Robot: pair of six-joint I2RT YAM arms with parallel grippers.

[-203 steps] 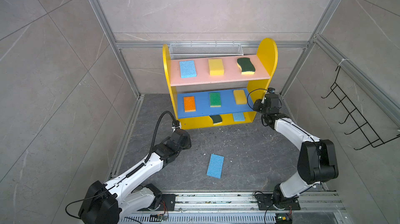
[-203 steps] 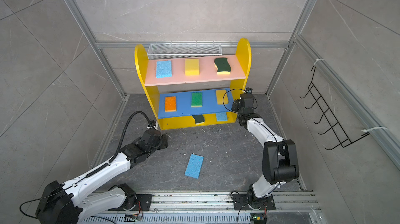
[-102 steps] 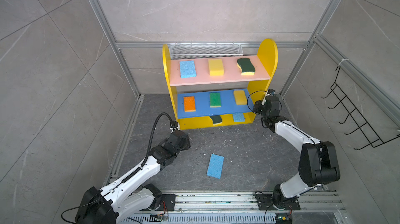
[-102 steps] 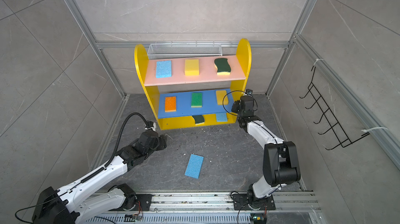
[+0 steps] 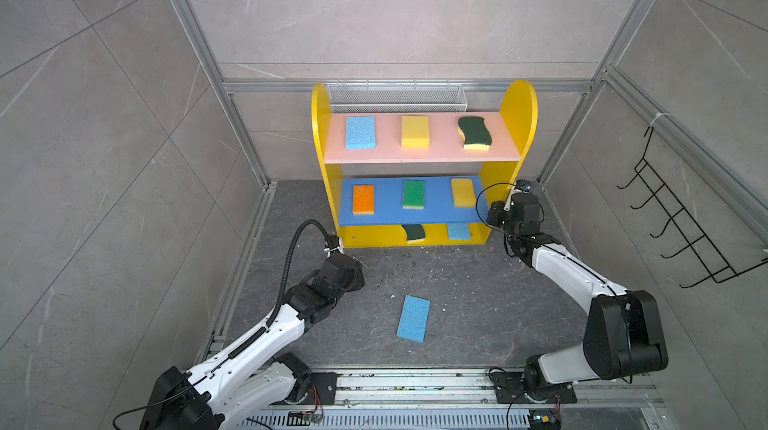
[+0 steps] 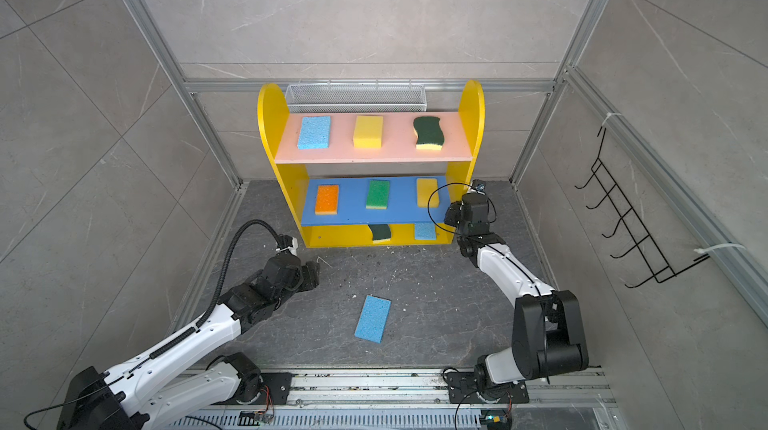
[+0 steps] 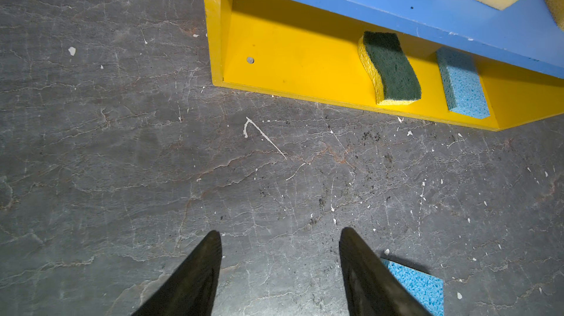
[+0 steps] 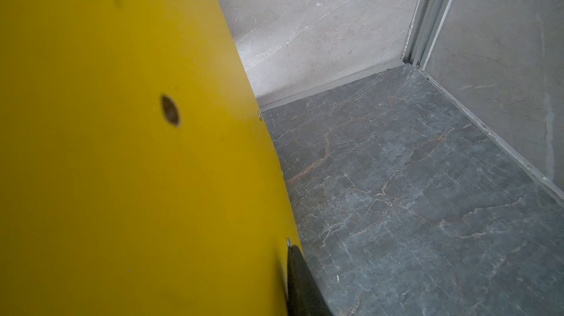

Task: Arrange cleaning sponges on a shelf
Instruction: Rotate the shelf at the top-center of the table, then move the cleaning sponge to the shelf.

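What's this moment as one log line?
shelf: eight sponges on | floor: one light blue sponge | left tool: open, empty | right tool: at shelf panel, grip unclear

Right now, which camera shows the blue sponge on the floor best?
Both top views: the blue floor sponge lies whole and unobstructed. The left wrist view catches one corner, partly behind the left end effector. The right wrist view misses it.

A white wire mesh basket (image 5: 395, 96) sits against the back wall, a black wire hook rack (image 5: 681, 216) on the side wall. White flecks (image 7: 71, 51) dot the grey bench (image 5: 478, 295).
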